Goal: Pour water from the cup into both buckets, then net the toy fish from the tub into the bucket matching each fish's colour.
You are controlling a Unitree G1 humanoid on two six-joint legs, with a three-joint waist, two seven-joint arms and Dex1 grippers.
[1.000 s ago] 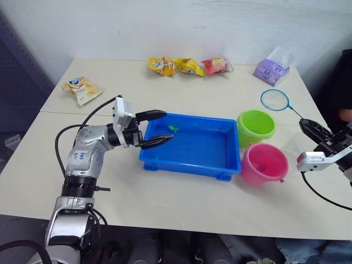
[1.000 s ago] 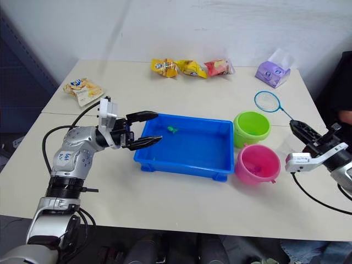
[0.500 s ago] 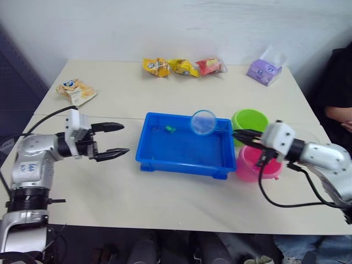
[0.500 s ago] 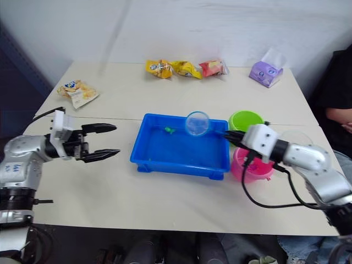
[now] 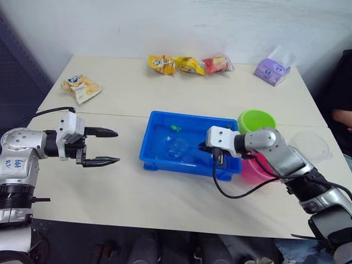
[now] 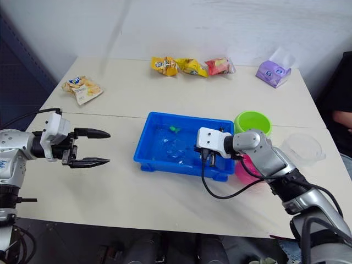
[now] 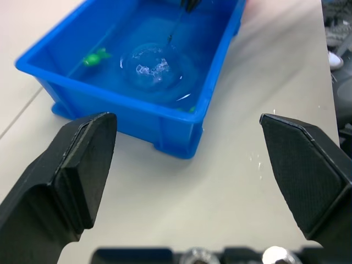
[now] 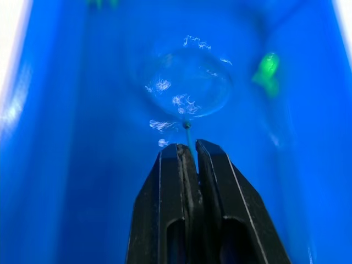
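Observation:
The blue tub [image 5: 181, 166] holds water in the middle of the table. My right gripper [image 5: 202, 147] is shut on the net's thin handle over the tub's right part. The net hoop [image 8: 190, 82] lies dipped in the water. A green toy fish [image 5: 176, 127] floats near the tub's far wall, and another green toy fish [image 8: 268, 67] lies at the tub's near left corner. My left gripper [image 5: 117, 146] is open above the table, left of the tub. The green bucket [image 5: 257, 121] and the pink bucket [image 5: 254, 171] stand right of the tub, the pink one partly behind my right arm. The clear cup [image 5: 311, 146] sits further right.
Several snack packets [image 5: 190, 65] lie along the table's back edge, and another packet [image 5: 81, 88] lies at the back left. A purple tissue pack [image 5: 272, 70] sits at the back right. A person's arm [image 5: 344, 118] shows at the right edge.
My right gripper has carried the net from the back right of the table over the tub and lowered its hoop into the water. My left gripper has drawn back leftwards from the tub's rim.

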